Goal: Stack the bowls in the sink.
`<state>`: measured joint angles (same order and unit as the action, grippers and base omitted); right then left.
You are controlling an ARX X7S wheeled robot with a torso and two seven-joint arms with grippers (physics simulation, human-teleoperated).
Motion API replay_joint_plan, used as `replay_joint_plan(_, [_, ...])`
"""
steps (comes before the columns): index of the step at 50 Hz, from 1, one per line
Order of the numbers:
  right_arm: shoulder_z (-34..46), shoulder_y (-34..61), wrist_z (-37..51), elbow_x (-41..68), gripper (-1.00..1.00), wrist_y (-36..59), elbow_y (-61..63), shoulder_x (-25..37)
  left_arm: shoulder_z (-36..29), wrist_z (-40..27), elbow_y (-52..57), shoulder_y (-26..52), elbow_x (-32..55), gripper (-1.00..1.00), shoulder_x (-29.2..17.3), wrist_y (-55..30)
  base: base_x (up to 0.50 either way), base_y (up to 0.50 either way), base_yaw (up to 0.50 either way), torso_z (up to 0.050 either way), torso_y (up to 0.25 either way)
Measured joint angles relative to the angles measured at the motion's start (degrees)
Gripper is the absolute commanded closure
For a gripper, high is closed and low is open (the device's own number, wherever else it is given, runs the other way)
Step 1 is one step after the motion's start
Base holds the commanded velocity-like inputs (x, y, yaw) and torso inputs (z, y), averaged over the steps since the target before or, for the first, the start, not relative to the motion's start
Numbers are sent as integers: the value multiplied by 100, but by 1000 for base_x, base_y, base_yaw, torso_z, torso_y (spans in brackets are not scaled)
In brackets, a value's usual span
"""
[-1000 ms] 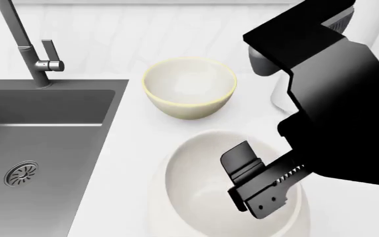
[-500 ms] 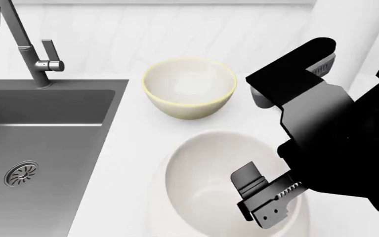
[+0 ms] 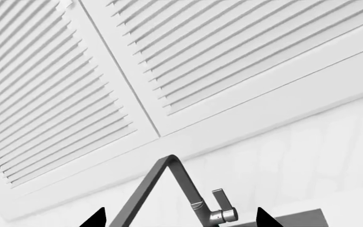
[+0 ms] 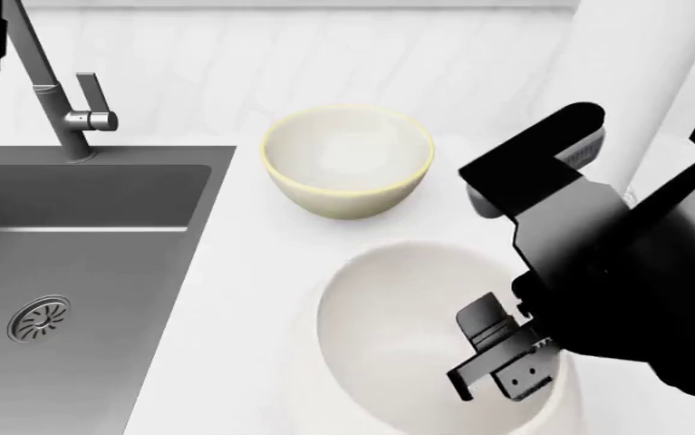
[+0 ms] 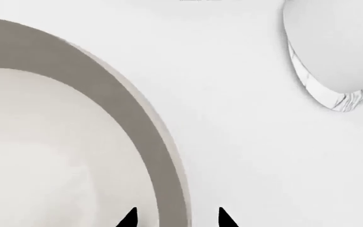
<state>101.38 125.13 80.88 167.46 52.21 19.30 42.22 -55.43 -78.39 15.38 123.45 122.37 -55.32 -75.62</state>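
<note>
Over the last second the right end effector dropped lower onto the near-right rim of the large white bowl and shifted away from the sink — the arm link above it pulled back too. In the right wrist view the two fingertips straddled the bowl wall, one inside, one outside, with a gap between them: open, not yet clamped, as far as I could judge. The bowl appeared to have nudged slightly away from the sink, so contact was likely.

Neither bowl was in the sink. The white bowl sat on the bench just beside the sink's right edge; the cream bowl with the yellow rim sat further back, near the faucet side, apart from the white one. A white cylinder stood on the far side of the white bowl from the sink.

The left end effector showed only two fingertip points apart, aimed at the faucet and shutters — open, holding nothing.

Read: rim grasp on the white bowl was set up; closing was next. Task barely started.
</note>
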Motion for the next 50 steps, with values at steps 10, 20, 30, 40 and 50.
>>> replay_joint_plan(10, [70, 152, 93, -107, 100, 103, 26, 97, -12, 32, 9, -22, -39, -100, 2, 19, 0, 0, 0, 0, 0])
replay_joint_plan(20, [-10, 507, 287, -5, 100, 128, 50, 269, -28, 19, 34, -25, -11, -100, -19, 62, 0, 0, 0, 0, 0])
replay_joint_plan(30, [-489, 803, 671, 193, 100, 238, -28, 610, -40, -6, 68, -44, 31, -100, -32, 143, 0, 0, 0, 0, 0])
replay_joint_plan(40, [-714, 917, 827, 223, 100, 397, -24, 1000, 83, 65, 137, -283, 35, -100, 13, 598, 0, 0, 0, 0, 0])
replay_joint_plan(50, [-785, 956, 883, 304, 100, 578, 117, 1357, 276, 277, -7, -851, -169, -100, 421, 1555, 0, 0, 0, 0, 0])
